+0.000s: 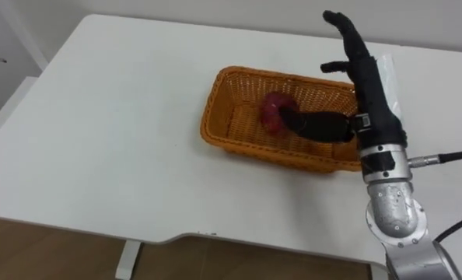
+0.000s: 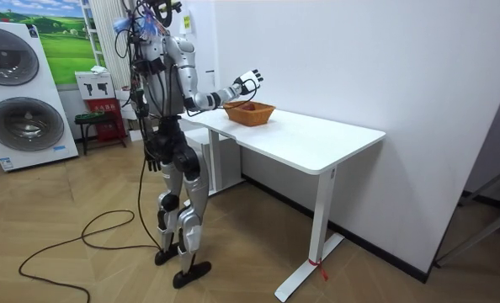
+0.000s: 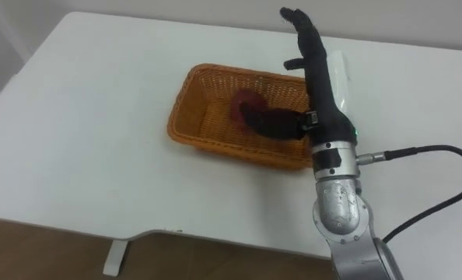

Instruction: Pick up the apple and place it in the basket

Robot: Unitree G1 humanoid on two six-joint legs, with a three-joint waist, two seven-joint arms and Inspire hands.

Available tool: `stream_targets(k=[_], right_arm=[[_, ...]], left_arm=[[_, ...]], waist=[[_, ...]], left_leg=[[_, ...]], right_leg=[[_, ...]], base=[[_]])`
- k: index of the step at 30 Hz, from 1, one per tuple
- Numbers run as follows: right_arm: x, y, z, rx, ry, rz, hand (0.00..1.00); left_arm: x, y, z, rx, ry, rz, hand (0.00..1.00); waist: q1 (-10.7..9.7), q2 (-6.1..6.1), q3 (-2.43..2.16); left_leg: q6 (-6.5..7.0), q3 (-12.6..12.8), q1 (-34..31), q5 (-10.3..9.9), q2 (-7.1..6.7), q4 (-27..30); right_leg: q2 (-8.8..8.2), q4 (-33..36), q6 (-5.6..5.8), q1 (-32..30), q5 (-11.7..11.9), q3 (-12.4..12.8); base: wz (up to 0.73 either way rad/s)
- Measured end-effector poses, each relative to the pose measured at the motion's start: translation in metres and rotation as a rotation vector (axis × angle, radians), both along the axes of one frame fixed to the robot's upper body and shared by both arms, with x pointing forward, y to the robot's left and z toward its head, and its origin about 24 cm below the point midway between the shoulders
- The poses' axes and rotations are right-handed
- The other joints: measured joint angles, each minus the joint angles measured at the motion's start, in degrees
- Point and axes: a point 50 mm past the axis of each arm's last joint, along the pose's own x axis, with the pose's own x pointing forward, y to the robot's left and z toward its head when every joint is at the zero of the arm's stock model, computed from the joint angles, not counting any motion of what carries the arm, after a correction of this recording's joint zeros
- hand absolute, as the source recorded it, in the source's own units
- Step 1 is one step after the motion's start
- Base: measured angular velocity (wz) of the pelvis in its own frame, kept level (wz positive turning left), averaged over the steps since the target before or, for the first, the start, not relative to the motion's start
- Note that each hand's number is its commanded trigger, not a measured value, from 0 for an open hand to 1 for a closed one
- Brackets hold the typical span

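Since the apple (image 1: pixel 274 111) lying in the basket (image 1: pixel 212 117) on the table (image 1: pixel 114 117) looks firm, smooth and round, probably fairly light but apt to roll, it is best cupped round its middle from above. The right hand (image 1: pixel 369 87) stands edge-up over the basket's right end, fingers straight and spread, thumb sticking out sideways well above the apple. The left hand (image 2: pixel 152 162) hangs by the hip.

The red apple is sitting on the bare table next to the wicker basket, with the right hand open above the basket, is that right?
No. The apple lies inside the wicker basket, not on the table beside it, as the left eye view shows. The right hand is open above the basket, as you said.
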Motion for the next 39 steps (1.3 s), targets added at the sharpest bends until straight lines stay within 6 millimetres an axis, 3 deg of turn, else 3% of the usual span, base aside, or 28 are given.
stream_targets(k=[8, 14, 17, 20, 23, 25, 30, 31, 35, 38, 39], right_arm=[[0.000, -0.002, -0.001, -0.005, 0.008, -0.004, 0.00], [0.000, -0.033, 0.006, -0.020, -0.027, -0.137, 0.00], [-0.003, -0.058, 0.014, 0.008, -0.085, -0.270, 0.00], [-0.012, -0.097, 0.028, 0.046, -0.174, -0.457, 0.00], [-0.031, -0.138, 0.040, 0.111, -0.303, -0.692, 0.00], [-0.050, -0.169, 0.046, 0.191, -0.406, -0.886, 0.00], [-0.083, -0.209, 0.042, 0.316, -0.515, -1.194, 0.00], [-0.091, -0.215, 0.041, 0.360, -0.541, -1.253, 0.00], [-0.113, -0.235, 0.015, 0.468, -0.485, -1.435, 0.00], [-0.128, -0.247, -0.024, 0.585, -0.332, -1.570, 0.00], [-0.137, -0.251, -0.046, 0.631, -0.229, -1.626, 0.00]], left_arm=[[0.001, 0.000, 0.000, -0.005, -0.010, 0.023, 0.00], [-0.007, 0.004, 0.000, 0.003, 0.011, 0.056, 0.00], [-0.018, 0.006, 0.000, 0.009, 0.029, 0.083, 0.00], [-0.030, 0.011, 0.002, 0.024, 0.036, 0.145, 0.00], [-0.045, 0.018, 0.005, 0.047, 0.039, 0.214, 0.00], [-0.054, 0.024, 0.007, 0.069, 0.043, 0.254, 0.00], [-0.058, 0.027, 0.009, 0.090, 0.041, 0.258, 0.00], [-0.058, 0.027, 0.009, 0.094, 0.037, 0.257, 0.00], [-0.054, 0.029, 0.010, 0.101, 0.029, 0.251, 0.00], [-0.049, 0.033, 0.013, 0.117, 0.015, 0.235, 0.00], [-0.049, 0.034, 0.013, 0.121, 0.011, 0.242, 0.00]], waist=[[-0.30, 0.07, -0.01], [-1.06, -0.01, 0.00], [-2.68, -0.15, -0.02], [-4.26, -0.47, -0.05], [-5.70, -0.88, -0.23], [-6.62, -1.27, -0.08], [-8.96, -1.73, -0.01], [-9.61, -1.32, -0.38], [-10.46, -1.61, -0.36], [-11.18, -1.34, -0.57], [-11.21, -1.21, -0.67]], left_leg=[[0.00, -0.01, 0.25, 0.00, -0.01, 0.15], [0.03, -0.18, 0.70, 0.02, -0.04, 0.13], [0.03, -0.21, 0.94, 0.02, -0.03, 0.13], [0.03, -0.29, 0.65, 0.02, -0.05, 0.24], [0.02, -0.21, 1.05, 0.01, -0.07, 0.04], [0.02, 0.11, 0.98, 0.01, -0.09, 0.07], [0.00, 0.40, 0.34, -0.02, -0.04, 0.05], [0.00, 0.33, -0.05, -0.02, -0.09, 0.15], [0.00, 0.55, -0.01, -0.02, -0.04, 0.26], [0.00, 0.52, 0.03, -0.02, -0.02, 0.03], [0.01, 0.49, 0.02, -0.02, -0.01, 0.17]], right_leg=[[0.03, 0.10, 0.00, 0.22, 0.00, 0.46], [-0.03, 0.06, 0.01, 0.77, 0.01, 0.36], [-0.03, -0.02, 0.01, 1.05, 0.01, 0.26], [-0.06, 0.03, 0.02, 0.97, 0.00, -0.06], [0.00, 0.02, 0.01, 1.05, 0.00, -0.03], [0.06, 0.04, 0.02, 0.96, 0.00, 0.22], [0.11, 0.21, 0.02, 0.42, 0.00, 0.57], [0.08, 0.33, 0.02, 0.06, 0.00, 0.46], [0.11, 0.72, 0.01, -0.06, 0.00, 0.55], [0.10, 0.69, 0.01, 0.06, 0.01, 0.64], [0.08, 0.68, 0.00, 0.12, 0.01, 0.57]], base=[[0.00], [0.01], [0.03], [0.00], [0.00], [-0.06], [-0.03], [-0.03], [-0.02], [0.00], [0.00]])
